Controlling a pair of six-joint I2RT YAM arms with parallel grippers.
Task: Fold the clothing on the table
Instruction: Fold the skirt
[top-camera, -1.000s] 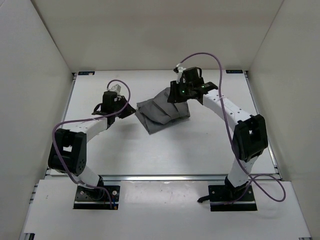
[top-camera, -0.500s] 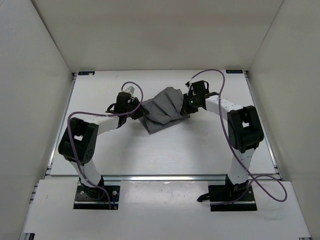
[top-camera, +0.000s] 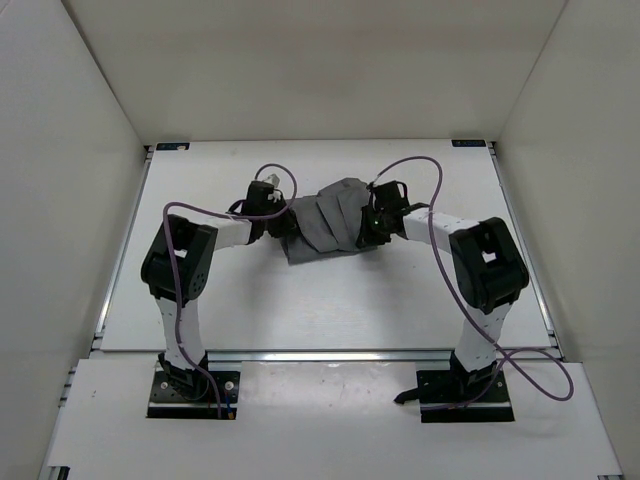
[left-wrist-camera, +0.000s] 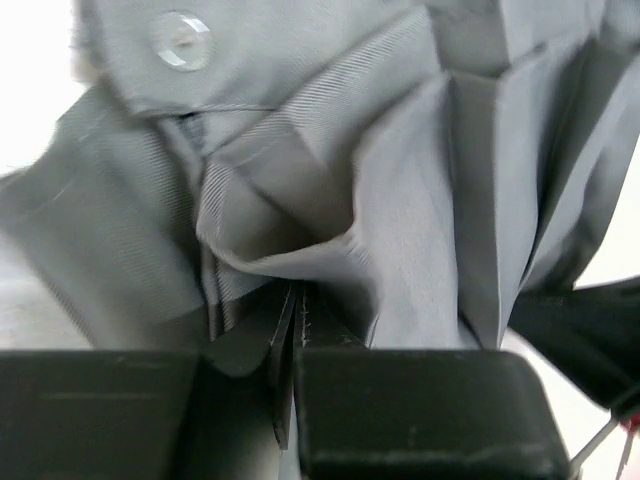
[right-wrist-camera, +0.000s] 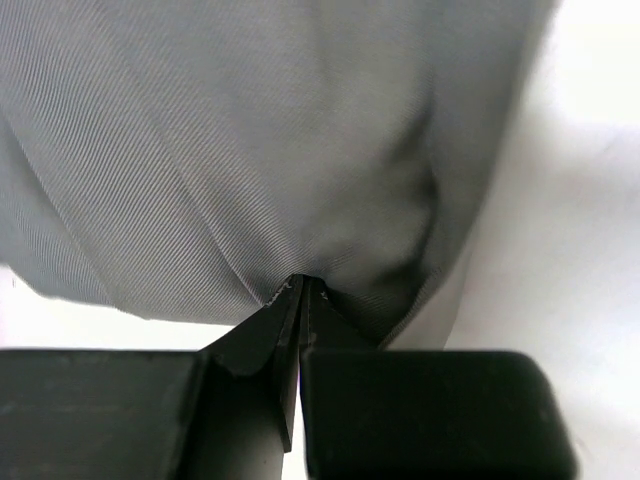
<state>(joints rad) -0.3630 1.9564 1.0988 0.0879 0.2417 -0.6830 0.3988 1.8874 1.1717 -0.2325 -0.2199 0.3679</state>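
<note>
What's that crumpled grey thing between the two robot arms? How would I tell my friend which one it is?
Find the big white table; just past its middle lies the grey skirt. The left gripper pinches one side of it, and the right gripper pinches the other. It's the only soft, pleated cloth there.

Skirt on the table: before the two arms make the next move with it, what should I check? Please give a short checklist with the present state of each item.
1. Left jaws shut on an edge of the skirt: ok.
2. Right jaws shut on the skirt's other side: ok.
3. The two grips on opposite sides, seen from above: ok.
4. Skirt flat and smooth: not ok, it is bunched and creased.
5. Skirt wholly on the table, away from its edges: ok.
6. How many layers each grip holds: cannot tell.
</note>
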